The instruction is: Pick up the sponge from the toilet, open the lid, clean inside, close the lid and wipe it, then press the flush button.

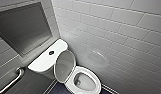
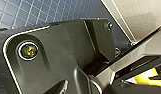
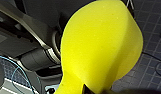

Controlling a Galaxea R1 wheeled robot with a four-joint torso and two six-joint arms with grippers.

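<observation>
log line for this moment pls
lid: up | sponge: pinched in right end effector | toilet: bowl exposed

Yellow sponge [image 3: 101, 42], white toilet [image 1: 95, 79], white-tiled wall [image 1: 116, 30], dark blue grid-tiled floor [image 2: 33, 12]

There is one white toilet [image 1: 84, 88] with one raised lid [image 1: 64, 65], one tank [image 1: 42, 62] bearing one flush button [image 1: 51, 52], one grab bar [image 1: 13, 81], and one yellow sponge [image 3: 101, 45].

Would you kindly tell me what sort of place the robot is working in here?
Most likely a bathroom or toilet cubicle: a white toilet with its lid raised stands in the corner, the wall is covered in pale tiles, and a metal grab bar is mounted nearby.
</observation>
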